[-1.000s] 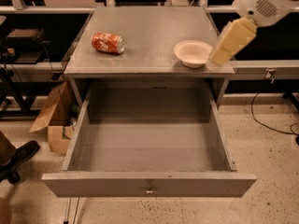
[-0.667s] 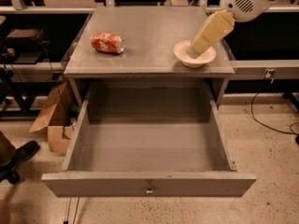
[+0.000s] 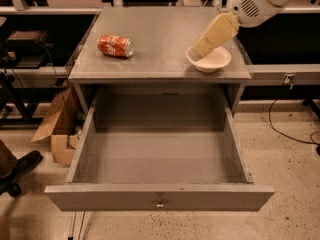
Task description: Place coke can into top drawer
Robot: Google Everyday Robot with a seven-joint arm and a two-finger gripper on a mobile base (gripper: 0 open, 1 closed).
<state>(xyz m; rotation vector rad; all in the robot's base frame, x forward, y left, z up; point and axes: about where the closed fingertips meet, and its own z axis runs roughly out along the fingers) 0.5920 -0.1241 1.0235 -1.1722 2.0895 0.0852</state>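
The coke can (image 3: 115, 46) is red-orange with white lettering and lies on its side on the left of the grey cabinet top (image 3: 160, 39). The top drawer (image 3: 159, 196) is pulled wide open below; it holds nothing, and a small metal knob sits at the centre of its front panel. My gripper (image 3: 200, 49) reaches in from the upper right as a cream-coloured tapered shape. Its tip is over the left rim of the cream-white bowl (image 3: 211, 60), well to the right of the can.
A cardboard box (image 3: 57, 126) lies on the floor left of the cabinet. A dark shoe (image 3: 17, 170) shows at the far left. Black cables (image 3: 292, 134) run over the speckled floor at the right. Dark shelving stands on both sides.
My arm has swung left, from beside the bowl's right side to over its left rim. The can and the drawer have not moved.
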